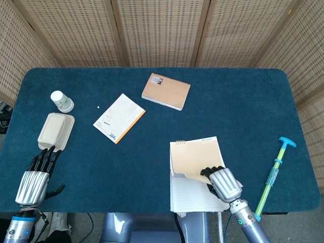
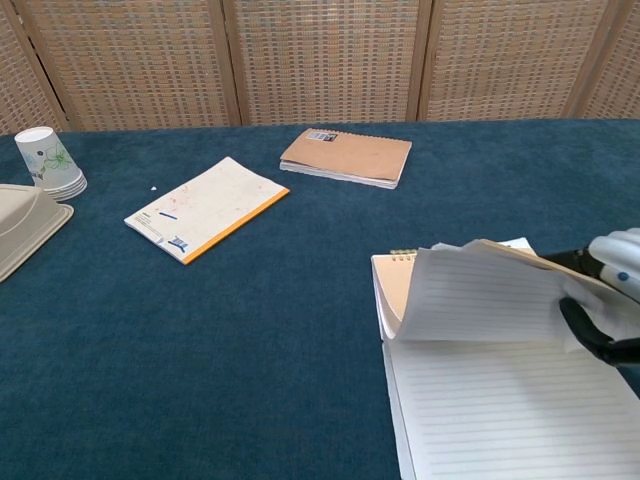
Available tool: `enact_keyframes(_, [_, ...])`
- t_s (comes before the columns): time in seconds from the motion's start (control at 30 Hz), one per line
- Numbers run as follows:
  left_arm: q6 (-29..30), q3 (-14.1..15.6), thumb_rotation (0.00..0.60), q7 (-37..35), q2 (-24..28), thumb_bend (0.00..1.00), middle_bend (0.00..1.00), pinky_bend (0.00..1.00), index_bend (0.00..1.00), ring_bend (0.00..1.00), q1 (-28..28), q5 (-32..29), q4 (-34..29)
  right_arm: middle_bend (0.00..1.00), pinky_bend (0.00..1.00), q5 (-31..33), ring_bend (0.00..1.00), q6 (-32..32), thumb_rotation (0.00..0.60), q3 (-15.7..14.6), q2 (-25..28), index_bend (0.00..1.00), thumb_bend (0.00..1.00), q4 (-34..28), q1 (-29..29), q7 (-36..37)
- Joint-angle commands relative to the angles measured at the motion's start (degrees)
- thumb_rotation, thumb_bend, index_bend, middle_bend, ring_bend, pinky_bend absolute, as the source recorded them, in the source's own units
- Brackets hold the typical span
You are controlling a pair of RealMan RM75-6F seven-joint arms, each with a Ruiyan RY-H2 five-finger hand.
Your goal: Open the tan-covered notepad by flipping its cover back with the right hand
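Note:
The tan-covered notepad (image 1: 195, 158) lies near the table's front edge, right of centre, with its spiral edge away from me. My right hand (image 1: 224, 183) grips the lifted tan cover (image 2: 400, 290) together with a lined sheet (image 2: 480, 300), both curled up over the open lined page (image 2: 500, 420). In the chest view the right hand (image 2: 612, 298) shows at the right border, partly cut off. The pad's near end just reaches the front edge in the head view. My left hand (image 1: 33, 181) hovers at the front left corner, fingers straight and apart, holding nothing.
A brown spiral notebook (image 1: 166, 91) lies at the back centre. An orange-edged pad (image 1: 119, 117) sits left of centre. A paper cup (image 1: 62, 101) and a white lidded container (image 1: 55, 130) stand at the far left. A green and blue stick tool (image 1: 273, 172) lies at the right edge.

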Motion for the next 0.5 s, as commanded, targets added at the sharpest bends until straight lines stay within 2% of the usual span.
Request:
enact_keyframes(0.03, [0.0, 0.1, 0.600, 0.1, 0.0, 0.00, 0.00, 0.13, 0.00, 0.00, 0.0, 0.1, 0.0, 0.64, 0.68, -1.8, 0.61, 1.5, 0.600, -1.6, 1.2, 0.64, 0.86, -0.5, -1.6, 1.2])
enact_keyframes(0.5, [0.4, 0.1, 0.600, -0.4, 0.4, 0.00, 0.00, 0.13, 0.00, 0.00, 0.2, 0.6, -0.5, 0.64, 0.68, -8.2, 0.61, 5.2, 0.600, -6.0, 2.9, 0.64, 0.86, 0.5, -6.3, 2.8])
